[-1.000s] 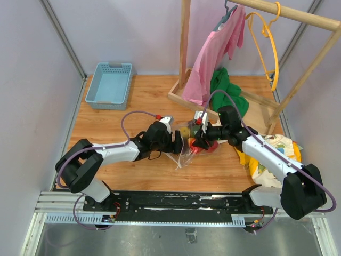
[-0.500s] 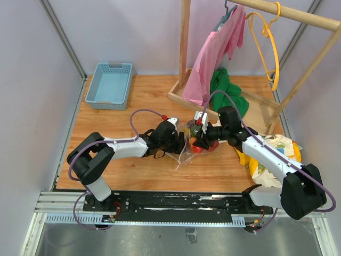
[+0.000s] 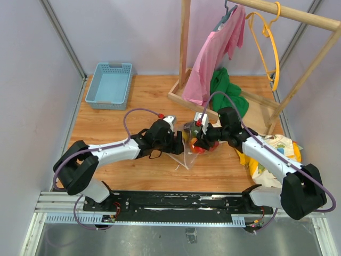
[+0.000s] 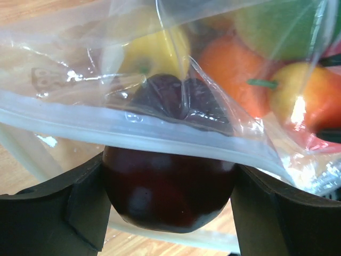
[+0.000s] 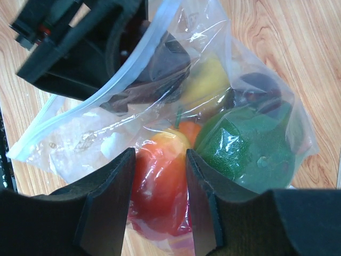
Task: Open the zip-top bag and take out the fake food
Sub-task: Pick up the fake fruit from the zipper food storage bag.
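Observation:
The clear zip-top bag [image 3: 188,146] lies mid-table between both arms, its mouth open. The fake food shows through it: a green piece [image 5: 245,144], a yellow one [image 5: 210,80], an orange one [image 4: 234,69]. My left gripper [image 4: 168,205] reaches into the mouth and is shut on a dark purple fruit [image 4: 169,186], which touches both fingers; the white zip strip [image 4: 133,125] crosses over its top. My right gripper [image 5: 160,197] is shut on a red-and-yellow fruit [image 5: 160,178] through the plastic, from the bag's other end. In the top view the left gripper [image 3: 177,140] and right gripper [image 3: 201,140] face each other.
A blue basket [image 3: 110,84] stands at the back left. A wooden rack [image 3: 185,53] at the back right carries a pink shirt [image 3: 213,53] and a yellow hanger [image 3: 272,53], with a green cloth [image 3: 228,90] below. A yellow-and-white cloth [image 3: 274,154] lies at the right.
The left arm's elbow swung in and back out while its gripper stayed at the bag's mouth. The bag's lower corner shifted slightly right. The right arm has barely moved.

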Available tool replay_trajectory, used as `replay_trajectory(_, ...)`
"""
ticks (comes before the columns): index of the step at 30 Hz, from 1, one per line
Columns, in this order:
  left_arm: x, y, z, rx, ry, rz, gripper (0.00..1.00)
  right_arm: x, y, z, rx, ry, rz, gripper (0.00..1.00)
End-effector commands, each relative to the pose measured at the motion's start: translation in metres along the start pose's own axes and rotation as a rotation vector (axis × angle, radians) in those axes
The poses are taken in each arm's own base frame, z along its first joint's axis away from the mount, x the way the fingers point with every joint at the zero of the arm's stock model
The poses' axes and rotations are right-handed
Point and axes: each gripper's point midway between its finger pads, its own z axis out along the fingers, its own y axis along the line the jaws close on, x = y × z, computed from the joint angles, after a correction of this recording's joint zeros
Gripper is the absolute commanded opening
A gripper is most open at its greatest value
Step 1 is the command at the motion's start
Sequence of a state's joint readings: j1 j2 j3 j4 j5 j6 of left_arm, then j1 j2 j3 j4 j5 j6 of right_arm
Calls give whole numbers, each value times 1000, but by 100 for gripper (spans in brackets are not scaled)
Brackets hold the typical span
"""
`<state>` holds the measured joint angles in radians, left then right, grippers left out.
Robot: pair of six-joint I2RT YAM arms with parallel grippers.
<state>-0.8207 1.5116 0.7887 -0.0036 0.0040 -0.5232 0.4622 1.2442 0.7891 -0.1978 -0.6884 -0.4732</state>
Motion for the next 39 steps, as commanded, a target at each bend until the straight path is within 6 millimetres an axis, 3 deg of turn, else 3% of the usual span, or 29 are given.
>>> replay_trajectory(1,7,-12,-13,66,36,-18,24,21,-7,-5,42,47,-7,43)
replay_trajectory(8,16,-13,-31,105,94,-16,20,21,-5,-7,43,45,-10,43)
replay_trajectory(21,31,-20,-69,259,184,-57,19,-6,14,-11,-78,-69,-6,46)
replay_trajectory(26,31,-16,-81,254,168,-59,18,-16,23,-12,-129,-103,-7,55)
replay_trajectory(39,45,-5,-108,222,218,-53,16,-35,37,-18,-219,-164,-6,62)
